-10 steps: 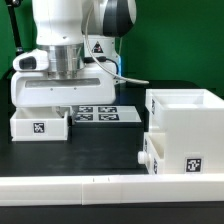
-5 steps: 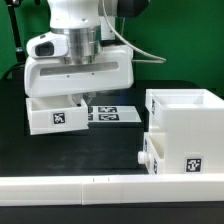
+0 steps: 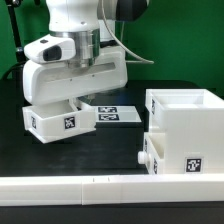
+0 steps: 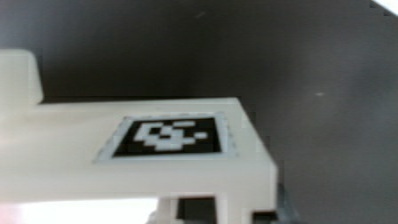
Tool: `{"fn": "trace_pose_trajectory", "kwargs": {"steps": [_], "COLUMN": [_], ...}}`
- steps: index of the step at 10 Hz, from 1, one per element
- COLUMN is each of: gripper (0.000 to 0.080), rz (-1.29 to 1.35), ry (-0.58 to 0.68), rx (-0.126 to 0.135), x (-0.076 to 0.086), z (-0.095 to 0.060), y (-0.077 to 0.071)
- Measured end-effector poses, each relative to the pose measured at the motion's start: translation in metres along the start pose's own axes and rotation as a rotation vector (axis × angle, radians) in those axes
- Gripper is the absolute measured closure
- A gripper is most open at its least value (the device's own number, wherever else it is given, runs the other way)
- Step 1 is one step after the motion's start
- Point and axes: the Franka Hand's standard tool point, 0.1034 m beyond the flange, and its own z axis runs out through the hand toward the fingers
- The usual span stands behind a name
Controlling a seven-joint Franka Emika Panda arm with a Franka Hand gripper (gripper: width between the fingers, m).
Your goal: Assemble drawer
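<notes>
The hand (image 3: 78, 92) was clamped on a tagged tray (image 3: 60, 117), which hung just beneath it, off the worktop (image 3: 110, 150). The housing (image 3: 185, 128) stood at the tray's three o'clock.

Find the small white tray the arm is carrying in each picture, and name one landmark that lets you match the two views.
Exterior view: the small tray hangs under the gripper, lifted off the black table, on the exterior view's left, apart from the box housing.
Wrist view: the tray fills the near part of the picture, close up.
Shared landmark: the tray's black-and-white tag.
</notes>
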Motion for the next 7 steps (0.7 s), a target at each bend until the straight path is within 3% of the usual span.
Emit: {"fn": "trace_pose_trajectory", "kwargs": {"steps": [2, 4, 7], "gripper": [0.0757, 0.0757, 0.0757], "rz": [-0.255, -0.436, -0.644], "ry": [0.015, -0.005, -0.017], "rx": [-0.031, -0.05, -0.046], "x": [0.021, 0.04, 0.032], "z": [-0.013, -0.021, -0.018], "y": [0.016, 0.022, 0.023]}}
